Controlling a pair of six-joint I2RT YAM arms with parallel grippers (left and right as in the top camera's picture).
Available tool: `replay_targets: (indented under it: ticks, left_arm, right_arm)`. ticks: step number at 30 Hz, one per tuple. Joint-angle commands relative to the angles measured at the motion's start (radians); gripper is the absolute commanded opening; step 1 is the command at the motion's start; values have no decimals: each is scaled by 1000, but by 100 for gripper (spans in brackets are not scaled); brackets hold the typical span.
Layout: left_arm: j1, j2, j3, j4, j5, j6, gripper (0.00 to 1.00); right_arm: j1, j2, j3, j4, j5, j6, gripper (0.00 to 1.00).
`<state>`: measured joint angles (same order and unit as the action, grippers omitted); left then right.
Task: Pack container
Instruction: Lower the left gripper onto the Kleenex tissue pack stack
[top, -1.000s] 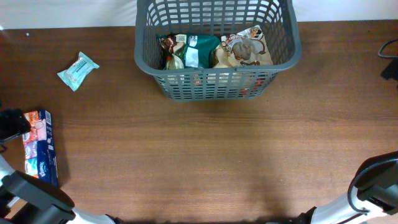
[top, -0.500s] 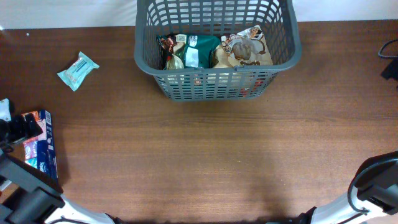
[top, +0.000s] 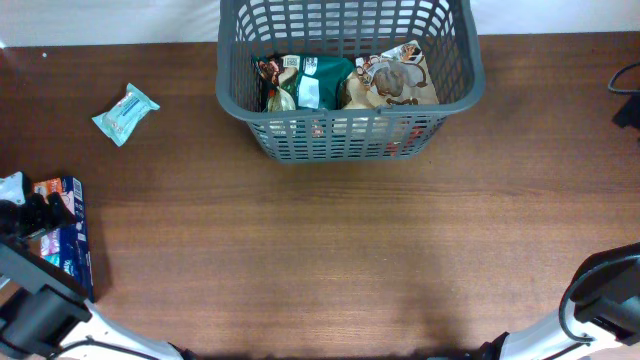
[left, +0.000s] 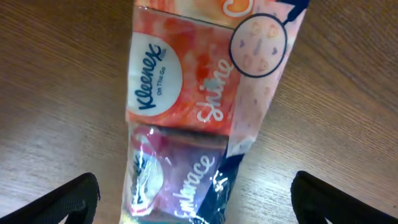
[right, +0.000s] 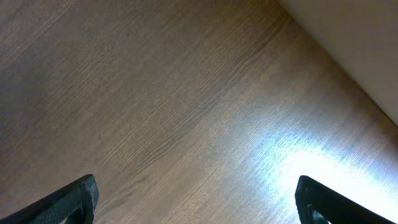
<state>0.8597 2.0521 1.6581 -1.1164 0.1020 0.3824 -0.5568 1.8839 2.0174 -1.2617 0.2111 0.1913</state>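
The container (top: 350, 128), a dark grey lattice basket, stands at the back middle of the table. In it lie a green packet (top: 320, 80) and a beige snack bag (top: 395, 80). At the far left edge lies a long Kleenex tissue pack (top: 68, 240), orange and purple in the left wrist view (left: 180, 93). My left gripper (top: 30, 215) hangs over it, open, its jaws wide on either side of the pack (left: 196, 208) and not touching it. My right gripper (right: 199, 202) is open over bare wood at the front right.
A small teal packet (top: 125, 112) lies on the table left of the basket. The right arm's base (top: 605, 290) sits at the front right corner. The table's far edge meets a white wall behind the basket.
My left gripper has come down toward the tissue pack and its jaws have spread a little wider. The right arm and the basket have not moved.
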Motion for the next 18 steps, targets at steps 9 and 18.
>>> replay_targets:
  ticks: [9,18]
  left_arm:
    - [3,127,-6,3,37,17,94]
    - [3,143,-7,6,37,16,48]
  right_arm:
    - [1,-12,-2,2,-2,7,99]
    - [1,-12,-2,2,-2,7,99]
